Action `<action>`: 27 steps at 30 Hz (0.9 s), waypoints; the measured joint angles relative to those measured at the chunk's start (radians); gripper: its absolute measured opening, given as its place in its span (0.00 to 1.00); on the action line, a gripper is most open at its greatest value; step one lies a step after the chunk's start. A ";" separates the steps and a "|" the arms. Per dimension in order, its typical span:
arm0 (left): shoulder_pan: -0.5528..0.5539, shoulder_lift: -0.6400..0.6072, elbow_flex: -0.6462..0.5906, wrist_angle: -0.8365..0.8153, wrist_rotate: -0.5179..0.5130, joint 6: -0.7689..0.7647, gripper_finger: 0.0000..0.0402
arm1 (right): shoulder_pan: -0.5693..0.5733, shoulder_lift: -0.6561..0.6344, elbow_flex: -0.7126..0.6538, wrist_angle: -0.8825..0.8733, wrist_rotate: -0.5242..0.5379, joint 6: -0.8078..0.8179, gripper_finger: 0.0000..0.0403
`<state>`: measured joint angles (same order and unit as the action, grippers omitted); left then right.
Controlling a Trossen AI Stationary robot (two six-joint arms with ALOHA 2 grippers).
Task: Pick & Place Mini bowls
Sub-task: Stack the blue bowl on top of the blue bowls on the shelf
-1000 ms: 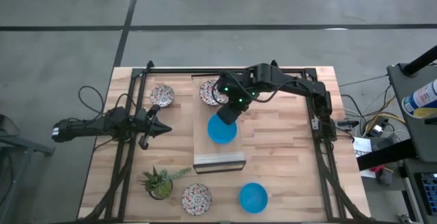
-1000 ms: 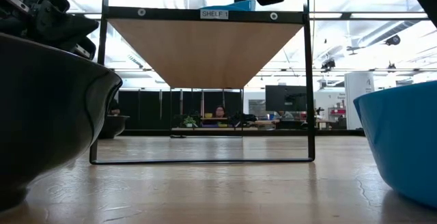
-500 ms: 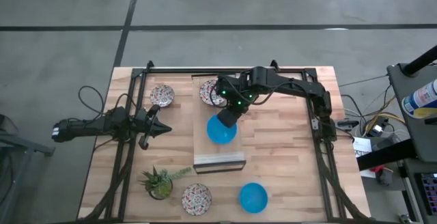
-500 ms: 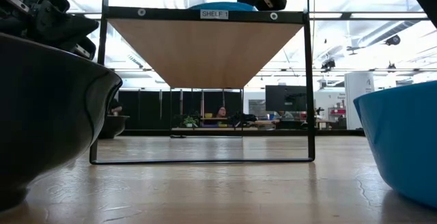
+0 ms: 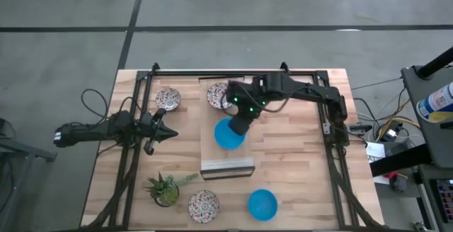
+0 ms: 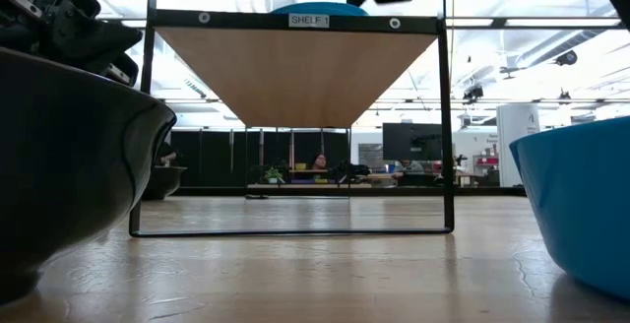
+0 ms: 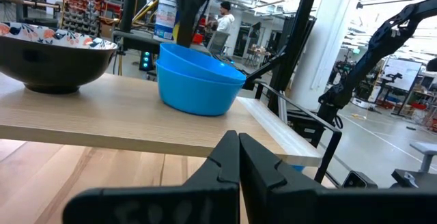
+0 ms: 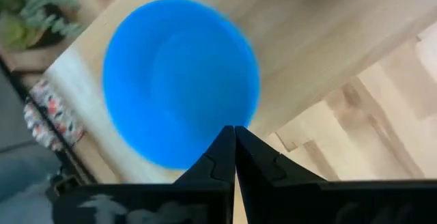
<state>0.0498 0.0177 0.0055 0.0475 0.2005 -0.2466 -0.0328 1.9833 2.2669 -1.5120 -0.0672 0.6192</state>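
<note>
A bright blue mini bowl (image 5: 227, 136) sits on top of the raised wooden shelf (image 5: 226, 163). In the left wrist view it shows two rims, one blue bowl (image 7: 198, 59) nested in another. My right gripper (image 5: 239, 124) hangs over its far-right rim, shut and empty. A floral bowl (image 7: 54, 50) stands beside it on the same board. My left gripper (image 5: 170, 134) waits shut at the table's left. Other floral bowls (image 5: 168, 99) (image 5: 204, 205) and a blue bowl (image 5: 262, 204) rest on the table. My right gripper is empty above the upper blue bowl's rim (image 8: 247, 118), on the bowl's far-right side. Its fingers are shut together above the bowl, coming from above and pointing down. The bowl sits level on the shelf top, nested in the lower blue bowl.
A small green potted plant (image 5: 165, 188) stands near the table's near-left corner. The black frame (image 5: 331, 119) runs along the table's sides. In the low view a dark bowl (image 6: 69, 165) and a blue bowl (image 6: 581, 205) stand close to the camera.
My right gripper has come down a little and shifted slightly toward the near edge. The blue bowl below it was tilted above the shelf top and now lies level on it.
</note>
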 joint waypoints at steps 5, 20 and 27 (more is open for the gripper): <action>0.000 0.000 0.000 0.000 0.000 0.000 0.00 | 0.077 -0.027 0.001 -0.009 -0.021 0.009 0.02; 0.000 0.000 0.000 0.000 0.000 0.000 0.00 | 0.372 -0.018 -0.064 -0.050 -0.044 0.100 0.02; 0.000 0.000 0.000 0.000 0.000 0.000 0.00 | 0.472 -0.019 -0.112 -0.009 0.076 0.190 0.05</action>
<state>0.0498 0.0177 0.0055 0.0475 0.2005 -0.2466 0.4389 1.9648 2.1551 -1.5209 0.0086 0.8095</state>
